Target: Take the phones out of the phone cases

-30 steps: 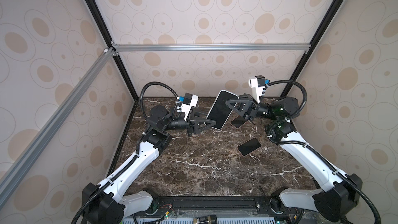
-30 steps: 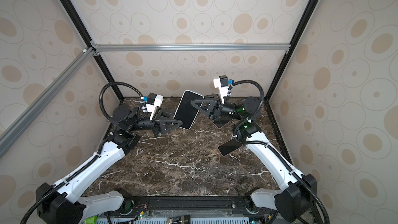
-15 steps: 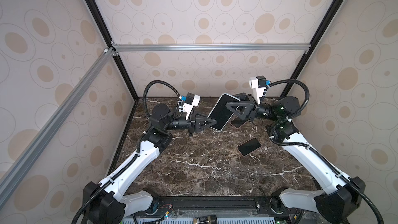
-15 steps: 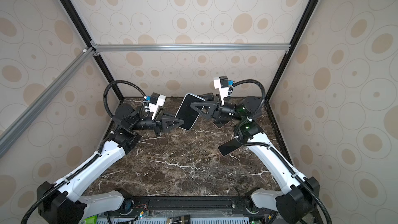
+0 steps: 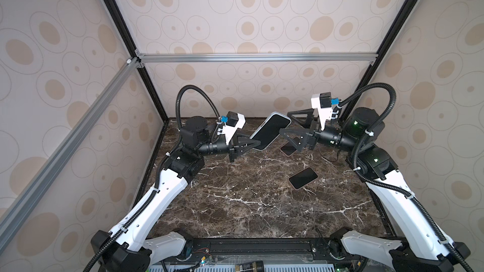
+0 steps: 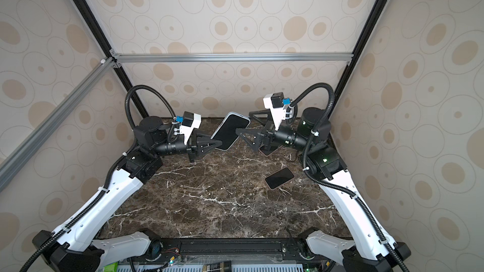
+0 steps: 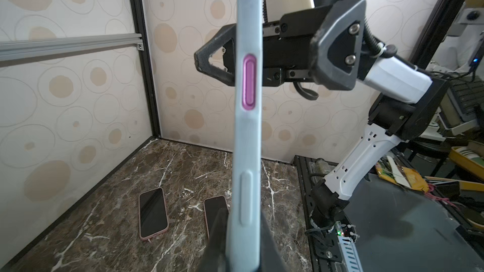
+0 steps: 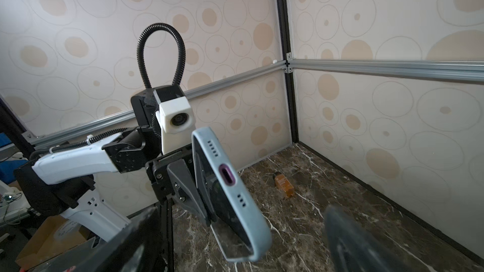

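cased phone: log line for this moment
left gripper: shut on cased phone, aloft | right gripper: open, straddling it | removal: pending

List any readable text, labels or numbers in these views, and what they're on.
No text reads clearly.
amber bottle: label print, too blurred to read.
dark pack below the front rail: label too small to read.
cardboard box: faint round mark, unreadable.
phone case: no print visible.
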`<state>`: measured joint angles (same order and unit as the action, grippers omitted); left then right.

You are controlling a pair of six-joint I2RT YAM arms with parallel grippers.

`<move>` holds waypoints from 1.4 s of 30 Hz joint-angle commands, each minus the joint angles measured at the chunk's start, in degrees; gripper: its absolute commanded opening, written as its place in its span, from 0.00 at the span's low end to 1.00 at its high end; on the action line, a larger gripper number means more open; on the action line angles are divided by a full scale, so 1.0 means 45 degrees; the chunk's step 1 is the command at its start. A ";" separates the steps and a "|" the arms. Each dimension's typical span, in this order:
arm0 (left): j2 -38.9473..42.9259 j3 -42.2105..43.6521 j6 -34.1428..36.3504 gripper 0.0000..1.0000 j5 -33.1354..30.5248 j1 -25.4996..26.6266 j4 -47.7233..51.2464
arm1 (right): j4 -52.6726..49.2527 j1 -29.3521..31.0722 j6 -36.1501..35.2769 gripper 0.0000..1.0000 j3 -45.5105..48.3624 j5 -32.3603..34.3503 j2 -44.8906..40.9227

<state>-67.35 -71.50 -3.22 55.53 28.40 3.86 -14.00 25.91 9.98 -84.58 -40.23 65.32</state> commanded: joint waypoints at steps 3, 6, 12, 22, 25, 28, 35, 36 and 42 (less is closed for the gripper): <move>0.0138 -0.0516 0.1839 0.00 -0.0439 0.0019 0.1477 | -0.4734 0.0010 -0.3032 1.00 -0.2076 0.0080 0.0461; -0.0172 -0.0933 0.2101 0.00 0.0063 0.0036 0.2122 | -0.5995 0.0014 -0.3925 1.00 -0.2894 -0.0610 0.0812; 0.0326 -0.0504 0.2196 0.00 -0.0351 0.0074 0.1883 | -0.7901 0.0005 -0.4988 0.99 -0.4316 -0.1920 0.1830; 0.1393 0.0539 0.3115 0.00 0.0395 0.0134 0.0997 | -0.7466 0.0035 -0.4614 0.89 -0.4485 -0.3144 0.2338; 0.1390 0.0557 0.3767 0.00 0.0627 0.0134 0.1476 | -0.7224 0.0034 -0.4295 0.88 -0.4555 -0.3716 0.2396; 0.1306 0.0439 0.4225 0.00 0.0608 0.0146 0.1796 | -0.7249 0.0052 -0.3983 0.86 -0.4748 -0.4241 0.2561; 0.0880 -0.0017 0.5044 0.00 0.0934 0.0134 0.2472 | -0.7110 0.0316 -0.3329 0.77 -0.4643 -0.4059 0.2827; 0.0830 -0.0035 0.5071 0.00 0.1060 0.0132 0.2452 | -0.6930 0.0362 -0.3119 0.76 -0.4633 -0.4122 0.2857; 0.0883 0.0142 0.4838 0.00 0.0945 0.0131 0.1768 | -0.5893 0.0632 -0.2225 0.69 -0.4186 -0.4369 0.2809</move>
<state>-64.53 -68.07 16.51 57.76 28.77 15.57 -43.16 27.99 -1.93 -104.20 -58.41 78.13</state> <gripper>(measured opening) 0.143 0.696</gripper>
